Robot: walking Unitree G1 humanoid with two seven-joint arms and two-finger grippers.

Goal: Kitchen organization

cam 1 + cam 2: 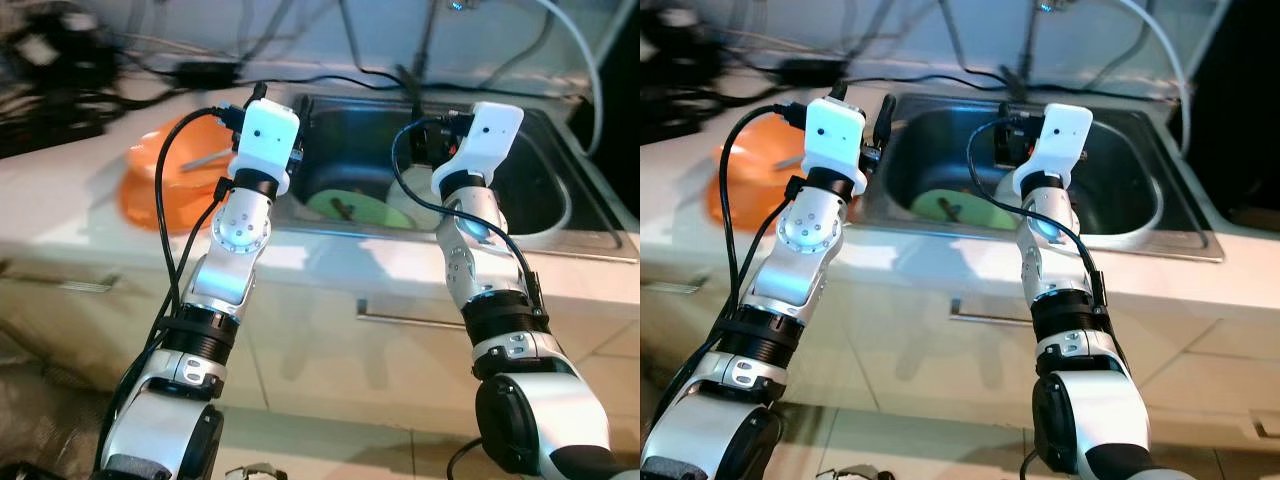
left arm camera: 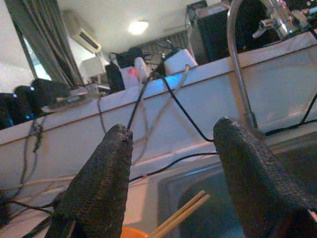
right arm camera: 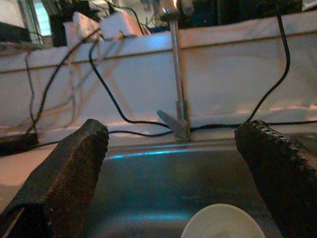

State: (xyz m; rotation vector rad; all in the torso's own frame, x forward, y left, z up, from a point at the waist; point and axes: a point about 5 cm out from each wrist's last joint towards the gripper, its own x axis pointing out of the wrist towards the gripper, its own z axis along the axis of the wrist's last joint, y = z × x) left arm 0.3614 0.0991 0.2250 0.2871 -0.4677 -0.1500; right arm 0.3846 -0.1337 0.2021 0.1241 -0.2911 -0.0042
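Left claw (image 2: 171, 163) wide above sink (image 1: 520, 150) left rim, right claw (image 3: 173, 163) wide over sink, green plate (image 1: 355, 208) inside sink, orange bowl (image 1: 160, 185) on counter (image 1: 60, 200) left of sink

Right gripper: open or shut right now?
Open. The right gripper has its two black fingers spread wide apart over the sink, holding nothing.
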